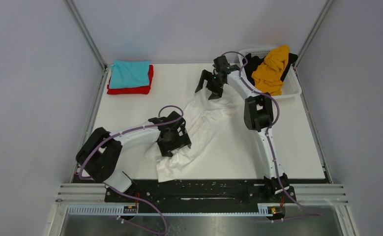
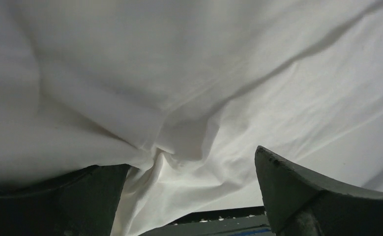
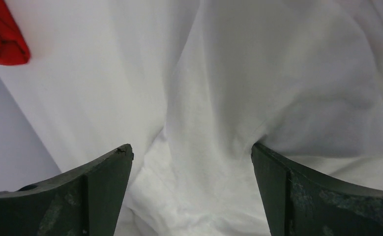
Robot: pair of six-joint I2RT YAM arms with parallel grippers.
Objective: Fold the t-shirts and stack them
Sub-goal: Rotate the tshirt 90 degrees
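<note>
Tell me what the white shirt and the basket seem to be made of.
The white shirt looks like thin soft cloth, probably cotton knit, with a matte finish; it bunches into loose folds and creases. The basket seems to be hard white plastic, smooth and slightly shiny; its rim keeps a stiff, even shape.

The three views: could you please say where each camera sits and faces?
Top external: above, behind the bases, looking down on the table; both arms, left gripper, right gripper.
Left wrist: on that arm, close over the white t-shirt; own fingers.
Right wrist: over the same shirt, red t-shirt upper left; own fingers.
All share the white t-shirt.
</note>
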